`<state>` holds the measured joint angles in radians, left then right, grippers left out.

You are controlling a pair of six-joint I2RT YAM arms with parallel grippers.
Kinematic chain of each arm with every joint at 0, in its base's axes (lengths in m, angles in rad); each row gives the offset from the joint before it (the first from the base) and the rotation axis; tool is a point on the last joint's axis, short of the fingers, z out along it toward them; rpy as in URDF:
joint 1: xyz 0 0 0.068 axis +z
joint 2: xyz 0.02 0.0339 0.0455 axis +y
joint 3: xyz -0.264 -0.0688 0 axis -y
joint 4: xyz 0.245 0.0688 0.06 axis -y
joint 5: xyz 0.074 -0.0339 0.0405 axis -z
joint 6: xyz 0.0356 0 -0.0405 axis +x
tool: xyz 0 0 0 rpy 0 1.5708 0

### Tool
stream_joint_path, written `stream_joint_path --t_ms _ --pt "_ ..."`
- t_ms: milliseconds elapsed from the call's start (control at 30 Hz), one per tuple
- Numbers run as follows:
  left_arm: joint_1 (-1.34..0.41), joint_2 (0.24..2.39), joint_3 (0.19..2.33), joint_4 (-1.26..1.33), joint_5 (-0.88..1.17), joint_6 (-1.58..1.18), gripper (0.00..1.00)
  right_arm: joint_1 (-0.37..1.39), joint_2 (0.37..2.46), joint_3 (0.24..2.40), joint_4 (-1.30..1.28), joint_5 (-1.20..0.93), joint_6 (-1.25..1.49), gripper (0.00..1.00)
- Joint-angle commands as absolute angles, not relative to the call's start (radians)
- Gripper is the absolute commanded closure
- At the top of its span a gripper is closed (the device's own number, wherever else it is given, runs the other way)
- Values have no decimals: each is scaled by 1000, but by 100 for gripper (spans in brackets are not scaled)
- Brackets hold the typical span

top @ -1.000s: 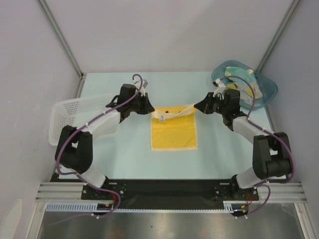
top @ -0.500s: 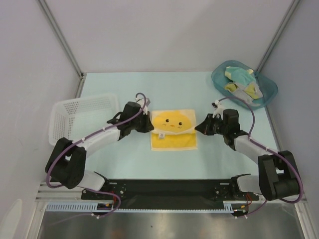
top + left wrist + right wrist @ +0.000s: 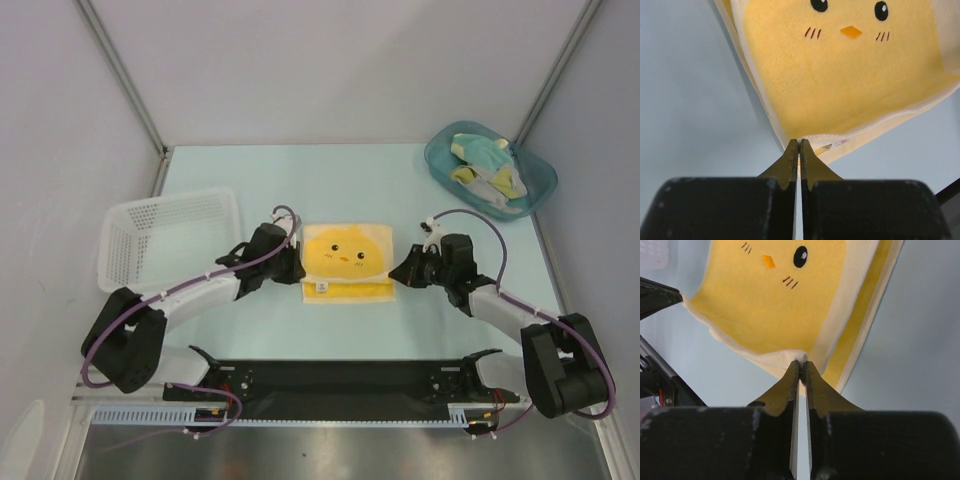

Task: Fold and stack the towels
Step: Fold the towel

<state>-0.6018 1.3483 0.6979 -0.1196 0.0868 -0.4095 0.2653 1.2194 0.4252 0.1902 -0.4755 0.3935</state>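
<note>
Left claw (image 3: 799, 143): your two fingers are pressed together with only a hairline slit between them. They pinch the near left corner of the chick towel (image 3: 347, 256) at its white hem. A small care label sits on the hem just right of the tips.

Right claw (image 3: 801, 361): same state, squeezed tight. The tips bite the white hem at the near right corner of the same towel. From your right wrist camera, the dark tip of the left claw shows at the far left edge.

Towel: it lies between your two claws, folded over, with the chick face up and just beyond the tips. A strip of the under layer shows past the upper layer's edge on the side toward the arm bases. You cannot tell from these views whether the pinched corners rest on the desk (image 3: 400, 190) or are raised off it.

Surroundings:
- A white mesh basket (image 3: 150, 240) sits outward of your left claw, near the arm but apart from the towel.
- A teal tub (image 3: 541, 182) stands well beyond and outward of your right claw.
- The tub holds more towels (image 3: 480, 162), crumpled, in pale yellow, teal and grey.
</note>
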Motion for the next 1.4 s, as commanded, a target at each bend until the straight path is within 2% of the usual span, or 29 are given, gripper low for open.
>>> stream_joint_path --t_ms 0,33,300,433,467,500,533,600,733,1067,1367 --pt "-624 1335 672 -78 69 -434 100 291 1190 411 184 -422 416 89" --pt "-629 1339 667 -78 71 -436 99 291 1186 411 173 -410 417 86" --pt "-667 1333 634 -77 77 -446 93 293 1129 422 64 -305 437 84" --pt "-670 1321 624 -94 58 -446 88 293 1126 429 37 -302 443 73" --pt "-672 1319 627 -100 58 -446 85 295 1126 431 19 -299 445 72" --pt "-673 1318 630 -112 60 -449 72 293 1121 436 8 -296 446 71" --pt "-673 1310 635 -120 64 -452 66 295 1115 442 5 -292 451 69" --pt "-676 1305 655 -152 86 -460 59 295 1094 466 -66 -275 457 67" --pt "-676 1272 693 -195 133 -479 51 295 1062 531 -143 -252 476 66" --pt "-676 1319 674 -91 244 -529 49 336 1157 603 -144 -304 492 66" --pt "-676 1321 577 -60 218 -566 55 368 1250 534 -61 -310 526 70"
